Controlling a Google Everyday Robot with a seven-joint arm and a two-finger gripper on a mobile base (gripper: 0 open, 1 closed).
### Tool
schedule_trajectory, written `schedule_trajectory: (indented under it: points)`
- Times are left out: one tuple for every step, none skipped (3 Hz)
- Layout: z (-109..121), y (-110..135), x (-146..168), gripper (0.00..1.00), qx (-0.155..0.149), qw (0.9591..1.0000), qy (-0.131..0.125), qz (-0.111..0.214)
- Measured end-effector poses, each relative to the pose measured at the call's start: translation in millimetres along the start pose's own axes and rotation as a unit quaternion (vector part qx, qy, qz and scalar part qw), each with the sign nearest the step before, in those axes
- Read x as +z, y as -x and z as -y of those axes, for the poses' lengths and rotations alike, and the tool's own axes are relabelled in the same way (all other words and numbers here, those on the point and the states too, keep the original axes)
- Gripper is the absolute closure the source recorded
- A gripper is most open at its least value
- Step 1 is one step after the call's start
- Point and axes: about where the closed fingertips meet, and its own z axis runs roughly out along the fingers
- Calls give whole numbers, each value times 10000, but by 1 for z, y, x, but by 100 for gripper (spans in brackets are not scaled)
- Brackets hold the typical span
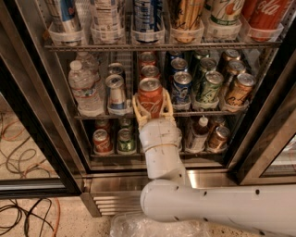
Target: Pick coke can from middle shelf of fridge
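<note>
Obs.: the fridge (203, 177) stands with the door open; we look down at its racks from the front.

The coke can (150, 94) is upright at the front edge of the middle shelf (92, 116), first in its lane, with two more red cans (149, 70) behind it at 12 o'clock.

The pincer (151, 103) is at the shelf front, reaching in from 6 o'clock. Its tan fingers (138, 109) sit one on each side of the coke can and press against its lower wall, so we log it as clamped on the can. The can's base looks level with the shelf; we cannot tell whether it is lifted.

At 9 o'clock of the coke can is a silver can (115, 91), then a water bottle (85, 88). At 3 o'clock are a blue can (181, 87), a green can (209, 86) and a gold-brown can (240, 89).

The white arm (217, 208) runs from the pincer down to 6 o'clock, then bends off to 4 o'clock.

The upper rack holds tall cans, with a tall red Coca-Cola can (267, 14) at 1 o'clock. The lower rack holds small cans (101, 141). Cables (23, 152) lie on the floor at 8 o'clock.
</note>
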Motion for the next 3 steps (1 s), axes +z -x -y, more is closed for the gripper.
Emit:
schedule_trajectory:
  points:
    - [-1,8,-26,100,-12,9999,103,-104]
    - [-1,14,-62,100,-48,9990,388,-201]
    - [-1,14,-62,100,-48,9990,388,-201]
